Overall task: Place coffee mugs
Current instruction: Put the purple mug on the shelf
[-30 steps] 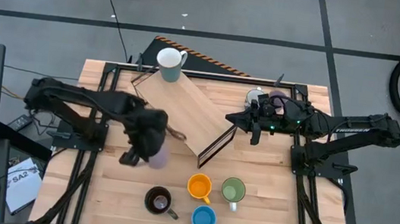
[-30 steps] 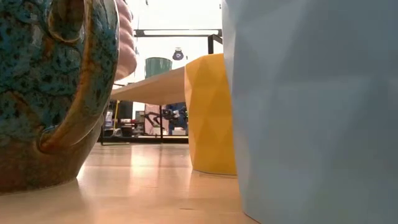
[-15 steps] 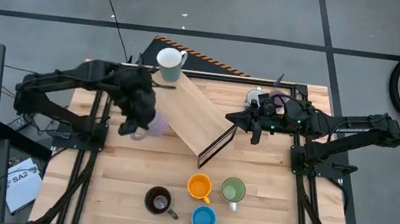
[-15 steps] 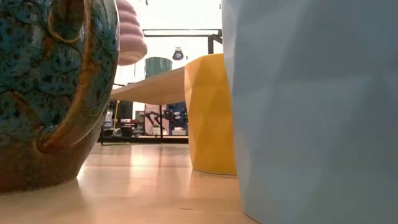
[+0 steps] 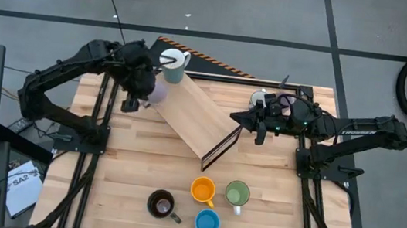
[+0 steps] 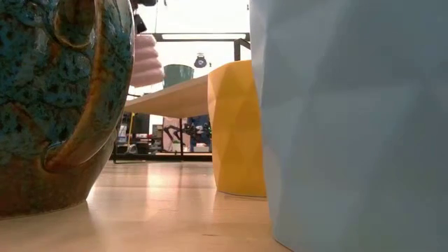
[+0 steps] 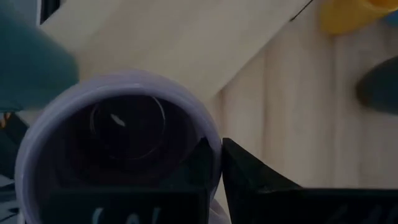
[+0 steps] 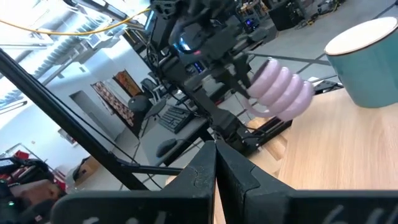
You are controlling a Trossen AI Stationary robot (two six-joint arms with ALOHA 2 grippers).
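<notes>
My left gripper [image 5: 144, 94] is at the table's far left, shut on a ribbed lilac mug [image 5: 158, 93] that hangs beside the far end of a sloping wooden board [image 5: 197, 118]. The right wrist view also shows the lilac mug [image 8: 281, 91]. A white-rimmed teal mug [image 5: 172, 63] stands on the board's far end. The orange mug [image 5: 203, 189], green mug [image 5: 237, 194], blue mug [image 5: 207, 223] and dark brown mug [image 5: 161, 203] stand on the table near the front edge. My right gripper [image 5: 258, 123] is shut and empty, held level at the board's right. My left gripper pinches the lilac mug's wall at the rim [image 7: 215, 148], one finger [image 7: 200, 163] inside the mug and the other [image 7: 249, 180] outside. The fingers slant down from above. The mug is lifted clear of the table and board, tilted below the fingers.
A white object [image 5: 258, 99] sits just behind my right gripper. The board rests on a dark frame [image 5: 219, 149] and takes up the table's far middle. Bare tabletop [image 5: 135, 160] lies between the board and the near mugs.
My left gripper has carried the lilac mug up and toward the table's far edge, from the left middle of the table to beside the teal mug at the board's far end. It has turned on the way, staying shut on the mug.
</notes>
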